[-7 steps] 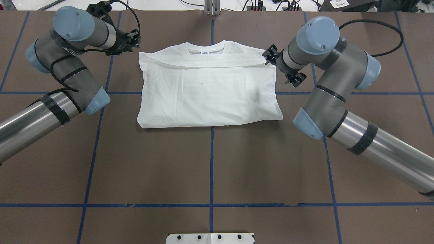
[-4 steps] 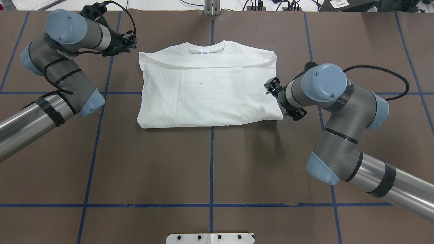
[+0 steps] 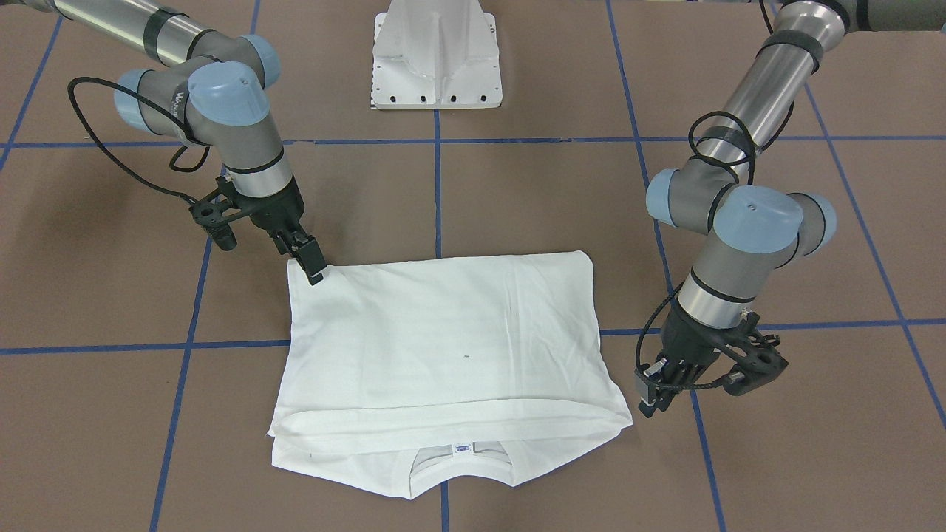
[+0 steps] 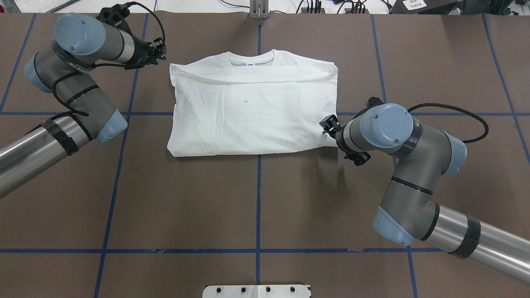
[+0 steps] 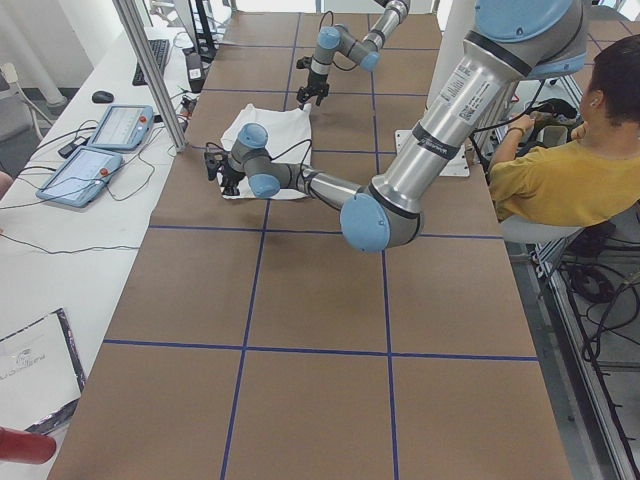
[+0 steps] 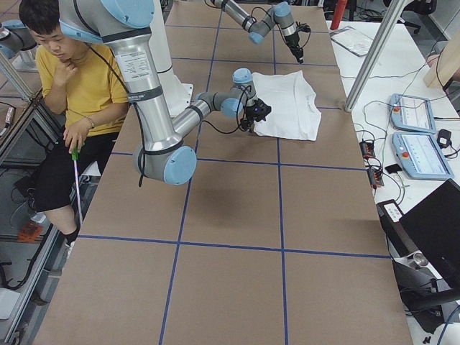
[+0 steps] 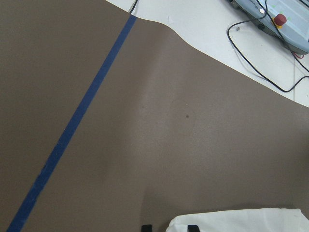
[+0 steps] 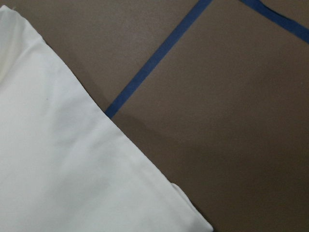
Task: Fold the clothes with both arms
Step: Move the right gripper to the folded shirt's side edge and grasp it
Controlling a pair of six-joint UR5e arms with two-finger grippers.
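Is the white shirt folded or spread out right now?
Folded. The shirt is a compact rectangle, a doubled band lies across it below the collar, and no sleeves stick out.

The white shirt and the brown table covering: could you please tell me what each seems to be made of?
The shirt looks like soft, matte knit fabric, probably cotton: it creases gently and its folded edges lie rounded. The table covering appears to be matte brown paper or thin card: flat, unreflective, with a ragged seam.

T-shirt (image 4: pixel 252 111): white. Worktop (image 4: pixel 186 198): brown, with blue grid lines (image 4: pixel 258 198). Left arm (image 4: pixel 78 95) and right arm (image 4: pixel 414 182): grey and silver (light blue joint caps).
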